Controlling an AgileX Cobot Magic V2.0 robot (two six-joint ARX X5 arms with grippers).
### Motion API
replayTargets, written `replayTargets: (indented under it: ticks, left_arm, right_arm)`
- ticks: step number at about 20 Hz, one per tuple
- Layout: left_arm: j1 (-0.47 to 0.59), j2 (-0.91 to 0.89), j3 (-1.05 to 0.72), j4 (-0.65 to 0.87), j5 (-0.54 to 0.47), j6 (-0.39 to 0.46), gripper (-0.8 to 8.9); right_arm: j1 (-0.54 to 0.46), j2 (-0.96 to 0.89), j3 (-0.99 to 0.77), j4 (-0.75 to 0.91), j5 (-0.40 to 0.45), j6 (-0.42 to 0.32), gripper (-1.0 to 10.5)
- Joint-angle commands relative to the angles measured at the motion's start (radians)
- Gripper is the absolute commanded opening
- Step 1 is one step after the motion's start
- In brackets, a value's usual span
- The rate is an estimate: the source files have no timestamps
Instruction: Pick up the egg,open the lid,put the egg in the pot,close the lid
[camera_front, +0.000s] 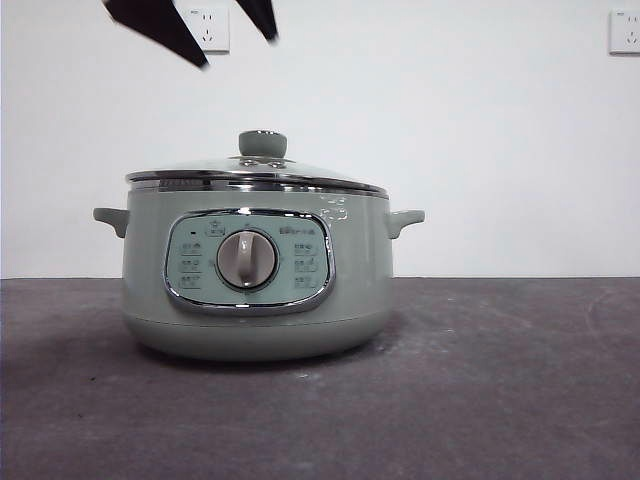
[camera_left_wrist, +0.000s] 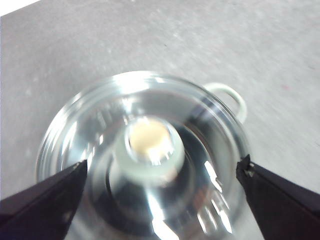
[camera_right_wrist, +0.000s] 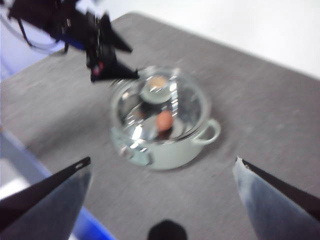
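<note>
Pot: I see the round pale sage-green cooker pot (camera_front: 255, 285) standing on the grey table (camera_front: 500, 380).
Lid: the domed glass lid (camera_front: 250, 172) sits closed on it.
Egg: the small reddish-brown egg (camera_right_wrist: 164, 120) lies inside, under the glass.
Left gripper (camera_left_wrist: 162, 172): above the lid's knob, jaws spread, gripping nothing.
Right gripper (camera_right_wrist: 162, 167): well apart, jaws wide, empty.

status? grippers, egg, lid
Left gripper open, above the lid. Right gripper open, high and clear. Egg inside the pot, lid seated. Nothing in the way.
</note>
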Motion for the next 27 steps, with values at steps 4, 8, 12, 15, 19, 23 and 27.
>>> replayTargets:
  ticks: [4,8,12,15,19,23,27]
  left_arm:
    - [0.001,-0.194,-0.004,-0.254,0.105,-0.006,5.01]
    - [0.001,-0.309,-0.004,-0.414,0.109,-0.003,3.43]
    - [0.001,-0.375,-0.004,-0.499,0.109,0.043,-0.08]
    - [0.001,-0.385,-0.004,-0.523,0.106,0.043,-0.04]
    - [0.001,-0.381,-0.004,-0.524,0.100,0.042,-0.04]
    - [0.001,-0.381,-0.004,-0.523,0.100,0.042,-0.04]
    - [0.001,-0.380,-0.004,-0.523,0.100,0.042,-0.04]
  right_arm:
    - [0.002,0.068,0.000,-0.098,-0.136,0.013,4.7]
    - [0.002,0.118,0.000,-0.119,-0.185,0.013,2.8]
    - [0.002,0.147,0.000,-0.119,-0.183,0.012,-0.1]
    - [0.002,0.151,0.000,-0.119,-0.176,0.014,0.0]
    - [0.002,0.137,0.000,-0.119,-0.176,0.019,0.0]
    - [0.002,0.127,0.000,-0.119,-0.176,0.019,0.0]
    - [0.002,0.120,0.000,-0.119,-0.176,0.019,0.0]
